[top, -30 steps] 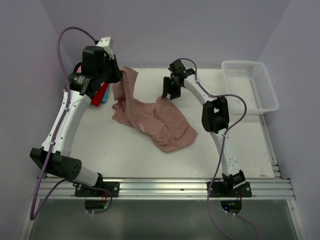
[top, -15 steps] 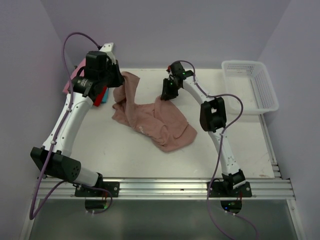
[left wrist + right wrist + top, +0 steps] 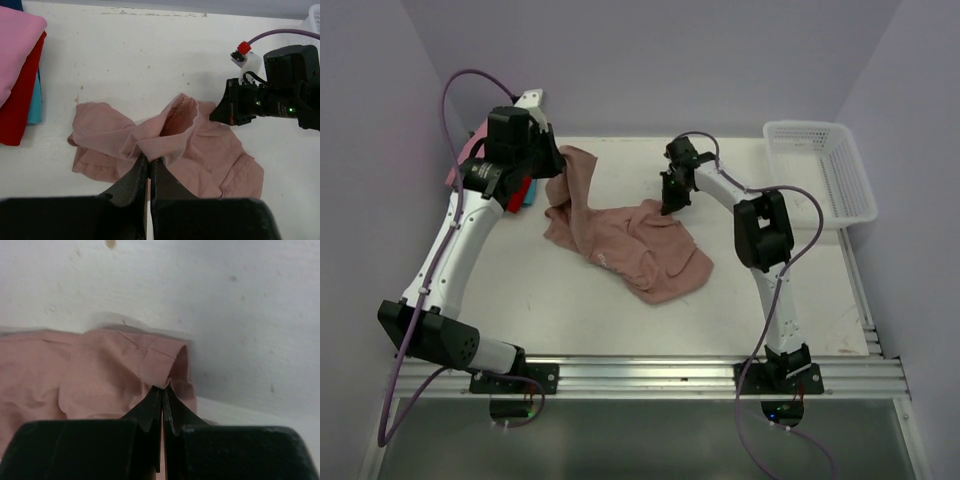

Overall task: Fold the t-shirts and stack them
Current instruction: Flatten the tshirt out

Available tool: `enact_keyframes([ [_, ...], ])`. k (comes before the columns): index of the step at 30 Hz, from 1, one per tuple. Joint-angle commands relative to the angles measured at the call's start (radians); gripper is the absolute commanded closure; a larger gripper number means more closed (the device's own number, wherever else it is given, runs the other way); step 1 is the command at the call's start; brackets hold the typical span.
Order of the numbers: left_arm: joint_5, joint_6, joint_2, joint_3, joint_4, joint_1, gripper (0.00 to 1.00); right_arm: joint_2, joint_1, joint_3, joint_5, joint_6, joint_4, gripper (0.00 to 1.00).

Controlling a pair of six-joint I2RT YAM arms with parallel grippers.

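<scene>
A crumpled dusty-pink t-shirt [image 3: 625,240] lies mid-table. My left gripper [image 3: 558,160] is shut on its far left corner and holds that cloth raised. In the left wrist view the black fingers [image 3: 149,162] pinch a fold of the t-shirt [image 3: 200,150]. My right gripper [image 3: 667,208] is shut on the shirt's far right edge. The right wrist view shows its jaws [image 3: 161,389] pinching a hemmed corner of the t-shirt [image 3: 100,370]. Folded t-shirts, bright pink, red and blue, form a stack [image 3: 17,75] at the far left, seen in the top view as a stack [image 3: 520,190] partly behind the left arm.
A white lattice basket [image 3: 820,170] stands at the far right corner. Purple walls close the table at the back and both sides. The right arm's camera head [image 3: 280,95] hangs over the shirt's right side. A metal rail runs along the near edge.
My right gripper came down from above the table onto the shirt's far right edge and shut on it. The left gripper kept its hold and shifted slightly.
</scene>
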Motion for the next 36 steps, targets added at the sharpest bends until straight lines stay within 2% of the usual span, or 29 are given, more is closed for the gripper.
enact_keyframes([
  [1, 0.008, -0.006, -0.04, -0.008, 0.057, 0.017, 1.0, -0.144, 0.005, -0.152, 0.168, -0.05, -0.026, 1.0],
  [4, 0.008, -0.006, -0.045, -0.016, 0.06, 0.025, 1.0, -0.266, 0.018, -0.302, 0.226, -0.052, 0.006, 1.0],
  [12, 0.016, -0.005, -0.055, -0.045, 0.066, 0.049, 1.0, -0.521, 0.051, -0.673, 0.237, -0.013, 0.072, 1.0],
  [17, 0.03, -0.006, -0.065, -0.068, 0.08, 0.061, 1.0, -0.658, 0.093, -0.81, 0.246, 0.002, 0.069, 1.0],
  [20, 0.046, -0.009, -0.065, -0.082, 0.091, 0.064, 1.0, -0.695, 0.099, -0.813, 0.301, 0.011, 0.063, 1.0],
  [23, 0.06, -0.014, -0.063, -0.093, 0.098, 0.064, 1.0, -0.668, 0.097, -0.72, 0.385, 0.0, 0.043, 0.5],
  [24, 0.065, -0.015, -0.062, -0.093, 0.1, 0.064, 1.0, -0.646, 0.094, -0.683, 0.401, -0.003, 0.034, 0.29],
  [25, 0.066, -0.017, -0.062, -0.09, 0.1, 0.064, 1.0, -0.59, 0.091, -0.608, 0.416, -0.015, 0.012, 0.24],
  [27, 0.071, -0.019, -0.062, -0.09, 0.1, 0.066, 1.0, -0.531, 0.073, -0.528, 0.435, -0.018, -0.006, 0.2],
  [32, 0.063, -0.015, -0.069, -0.091, 0.091, 0.064, 1.0, -0.353, 0.032, -0.321, 0.459, -0.012, -0.028, 0.23],
  [35, 0.06, -0.014, -0.074, -0.09, 0.088, 0.068, 1.0, -0.289, 0.015, -0.254, 0.456, -0.009, -0.032, 0.36],
  [36, 0.06, -0.014, -0.074, -0.087, 0.089, 0.068, 1.0, -0.276, 0.009, -0.243, 0.45, -0.006, -0.035, 0.46],
])
